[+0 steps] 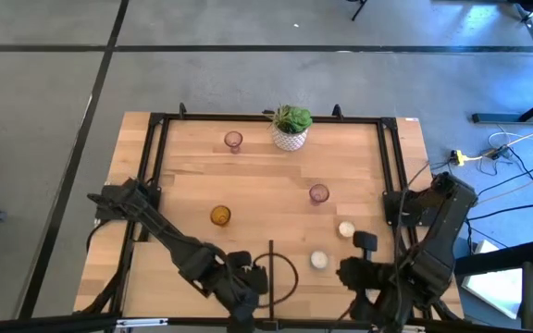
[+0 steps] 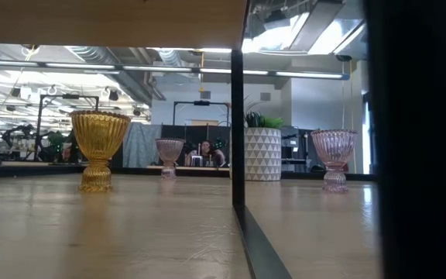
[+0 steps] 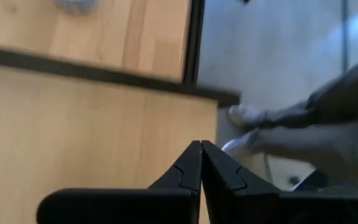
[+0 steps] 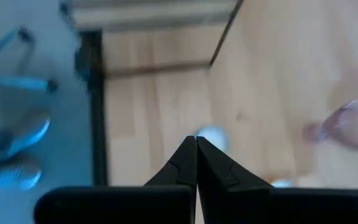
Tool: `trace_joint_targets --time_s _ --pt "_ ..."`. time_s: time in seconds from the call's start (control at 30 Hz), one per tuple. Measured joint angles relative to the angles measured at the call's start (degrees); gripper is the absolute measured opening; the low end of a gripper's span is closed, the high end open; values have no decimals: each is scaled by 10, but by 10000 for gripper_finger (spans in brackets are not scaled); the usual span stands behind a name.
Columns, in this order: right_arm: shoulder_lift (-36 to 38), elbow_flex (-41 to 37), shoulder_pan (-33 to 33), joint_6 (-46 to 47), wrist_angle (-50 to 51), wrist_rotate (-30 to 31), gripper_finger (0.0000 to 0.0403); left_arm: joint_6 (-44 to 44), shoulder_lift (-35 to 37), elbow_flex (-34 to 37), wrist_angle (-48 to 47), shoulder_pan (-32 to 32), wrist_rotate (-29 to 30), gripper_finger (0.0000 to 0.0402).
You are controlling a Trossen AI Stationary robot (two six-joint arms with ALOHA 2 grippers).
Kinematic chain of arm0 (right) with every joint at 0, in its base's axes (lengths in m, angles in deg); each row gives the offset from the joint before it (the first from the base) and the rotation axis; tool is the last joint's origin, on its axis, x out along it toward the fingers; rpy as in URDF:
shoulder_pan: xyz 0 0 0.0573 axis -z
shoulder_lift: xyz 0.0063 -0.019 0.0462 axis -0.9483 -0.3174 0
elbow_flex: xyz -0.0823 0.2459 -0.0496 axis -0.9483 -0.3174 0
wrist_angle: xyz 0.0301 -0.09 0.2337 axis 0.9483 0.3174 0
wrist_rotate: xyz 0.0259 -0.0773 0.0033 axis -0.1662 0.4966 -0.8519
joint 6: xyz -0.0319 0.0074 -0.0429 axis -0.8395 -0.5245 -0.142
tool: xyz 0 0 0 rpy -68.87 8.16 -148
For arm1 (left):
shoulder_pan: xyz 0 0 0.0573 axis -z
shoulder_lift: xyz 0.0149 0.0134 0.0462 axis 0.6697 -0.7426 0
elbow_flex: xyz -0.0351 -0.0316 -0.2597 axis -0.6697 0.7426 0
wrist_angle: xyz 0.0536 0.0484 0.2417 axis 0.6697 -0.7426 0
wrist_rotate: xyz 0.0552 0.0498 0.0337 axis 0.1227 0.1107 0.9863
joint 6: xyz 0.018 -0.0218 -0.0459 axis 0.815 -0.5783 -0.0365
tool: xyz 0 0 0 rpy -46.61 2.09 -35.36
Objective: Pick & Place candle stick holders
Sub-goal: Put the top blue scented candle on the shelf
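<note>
Five candle stick holders stand upright on their feet on the wooden table [image 1: 192, 176]: a pinkish one [image 1: 233, 140] at the far side, a second pinkish one [image 1: 318, 192] right of centre, an amber one [image 1: 220, 215], and two white ones [image 1: 346, 229] [image 1: 318, 261] at the near right. My left gripper [image 1: 251, 282] [image 3: 201, 144] hovers shut and holding nothing near the table's front edge, left of the nearer white holder. My right gripper [image 1: 353, 273] [image 4: 196, 140] is shut and holding nothing just right of that holder; a white holder [image 4: 211, 134] shows just past its fingertips.
A white pot with a green plant [image 1: 291, 128] stands at the far edge. A black frame [image 1: 155, 148] runs round the table, with an upright bar [image 2: 237, 116] near the front middle and a looped black cable [image 1: 285, 277]. A person's shoes [image 3: 244, 115] show on the floor.
</note>
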Motion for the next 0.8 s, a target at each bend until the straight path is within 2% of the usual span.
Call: trace_joint_targets --time_s 0.17,0.27,0.43,0.53,0.6,0.7,0.8 --pt "0 -5 21 16 1 -114 2 -1 -3 0 -11 -3 5 2" --pt "0 -5 17 25 2 -123 3 -2 -2 -10 -31 -7 4 1" --pt "5 -37 -4 -38 -83 27 3 -2 0 -17 -45 -12 -10 2" --pt "31 -94 -8 -60 -173 81 3 -8 0 -17 -44 -11 -11 1" --pt "59 -163 -13 -68 -261 113 3 -14 0 -17 -45 -11 -12 1" --pt "116 -299 -19 -79 -457 156 3 -18 0 -17 -44 -11 -21 2" --pt "165 -421 -21 -99 -649 149 3 -18 0 -17 -45 -11 -37 1"
